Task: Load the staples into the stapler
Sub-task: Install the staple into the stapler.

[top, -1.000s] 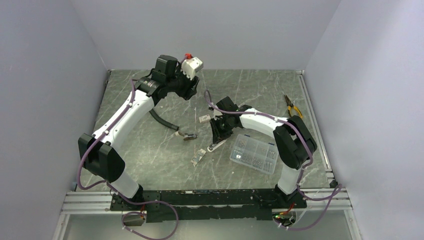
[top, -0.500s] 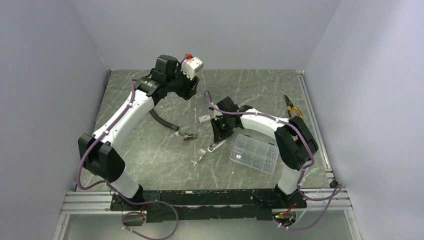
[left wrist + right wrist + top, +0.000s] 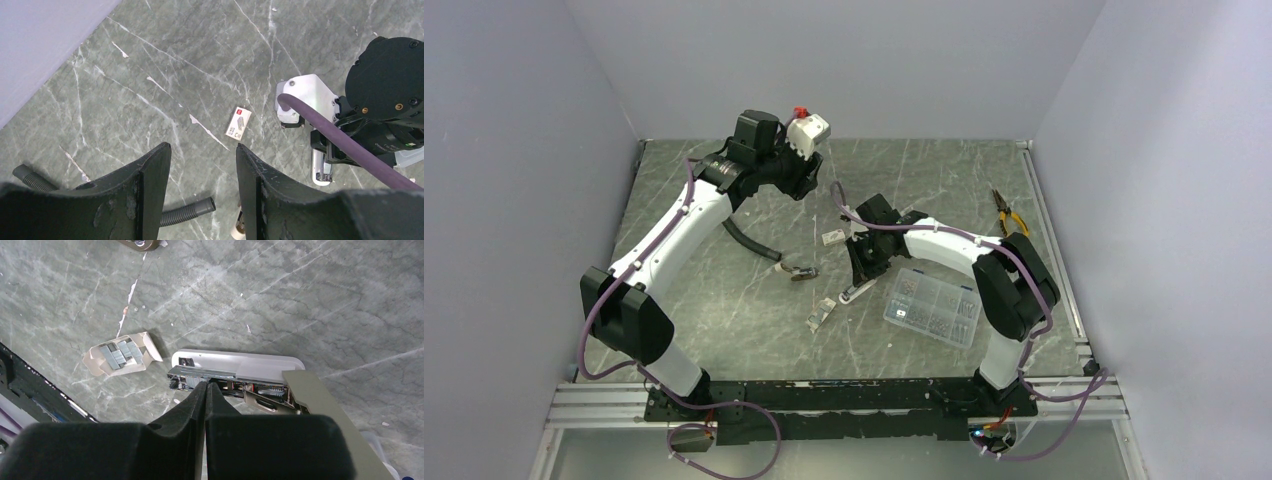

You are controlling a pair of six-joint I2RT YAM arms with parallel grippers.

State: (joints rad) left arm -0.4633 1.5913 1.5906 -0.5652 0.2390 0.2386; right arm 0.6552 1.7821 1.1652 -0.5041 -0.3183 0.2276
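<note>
Top external view: the right gripper (image 3: 861, 272) stood low over the stapler (image 3: 856, 292), which lay open near the middle of the table (image 3: 724, 330), between the torn staple carton (image 3: 821, 313) on its near-left and the clear compartment box (image 3: 931, 306) on its right. Nothing on the table had shifted over the last second. The left gripper (image 3: 807, 183) hung high toward the far edge, as it had a second before.

Left wrist view: the left gripper (image 3: 200, 170) had its jaws apart with nothing between them, above bare table with a small printed packet (image 3: 238, 123) beyond and a black ribbed hose (image 3: 187, 212) below.

Right wrist view: here was the change. The right gripper (image 3: 206, 390) had just drawn its jaws fully together, the tips meeting at the edge of the stapler's (image 3: 235, 362) silver channel, with the olive arm swung open to the right. Whether a strip of staples sat pinched at the tips could not be told. The carton (image 3: 120, 354) still held grey strips. The closing probably marked a nip or a push at the channel, with loading underway but not confirmed.
</note>
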